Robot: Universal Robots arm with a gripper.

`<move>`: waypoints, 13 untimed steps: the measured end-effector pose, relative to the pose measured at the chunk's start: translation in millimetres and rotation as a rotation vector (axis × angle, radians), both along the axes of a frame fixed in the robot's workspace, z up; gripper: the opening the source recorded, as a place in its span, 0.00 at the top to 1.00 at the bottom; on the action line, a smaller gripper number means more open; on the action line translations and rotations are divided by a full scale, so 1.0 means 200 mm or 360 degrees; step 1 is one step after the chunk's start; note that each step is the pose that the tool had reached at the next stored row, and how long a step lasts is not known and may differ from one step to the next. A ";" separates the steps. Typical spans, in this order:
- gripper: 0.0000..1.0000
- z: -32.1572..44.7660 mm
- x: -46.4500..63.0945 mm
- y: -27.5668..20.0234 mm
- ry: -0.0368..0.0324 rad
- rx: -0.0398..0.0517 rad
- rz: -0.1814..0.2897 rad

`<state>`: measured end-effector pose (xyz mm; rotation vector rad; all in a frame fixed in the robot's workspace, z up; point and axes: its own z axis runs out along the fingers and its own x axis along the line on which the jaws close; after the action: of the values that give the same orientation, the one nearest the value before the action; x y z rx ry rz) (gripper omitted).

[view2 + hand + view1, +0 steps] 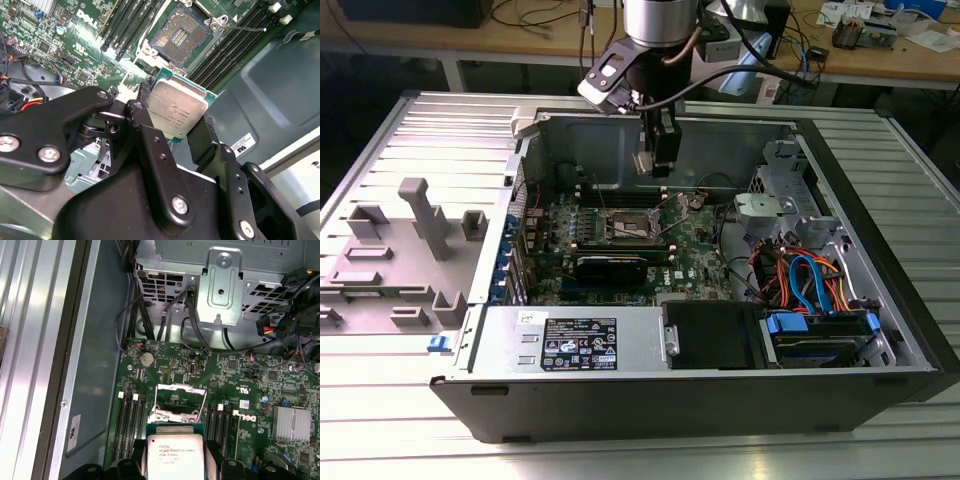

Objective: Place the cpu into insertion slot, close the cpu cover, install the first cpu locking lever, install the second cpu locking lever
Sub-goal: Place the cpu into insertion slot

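Note:
My gripper (176, 122) is shut on the cpu (177, 111), a flat square chip with a dull silver top and a green edge, held by two opposite sides between black fingers (144, 122). In the exterior view the gripper (652, 165) hangs above the motherboard, a little above the insertion slot (632, 222). In the second wrist view the insertion slot (180, 35) lies open, its dark centre bare inside a silvery rim. The cpu cover (176, 415), a silvery frame, stands raised just beyond the held cpu (175, 457). A thin wire lever (245, 29) sticks out beside the slot.
Long black memory slots (125, 25) flank the socket on both sides. A long black card (610, 265) lies just in front of it. The silvery power-supply box (710, 335) and a drive bay with blue and orange cables (810, 285) fill the case front. Grey fixture blocks (415, 240) stand outside.

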<state>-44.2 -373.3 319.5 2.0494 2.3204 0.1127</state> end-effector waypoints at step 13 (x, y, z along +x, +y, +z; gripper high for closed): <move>0.46 -0.021 0.01 0.000 0.0000 0.0000 -0.0048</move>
<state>-42.3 -373.4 315.4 2.0833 2.2885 0.1116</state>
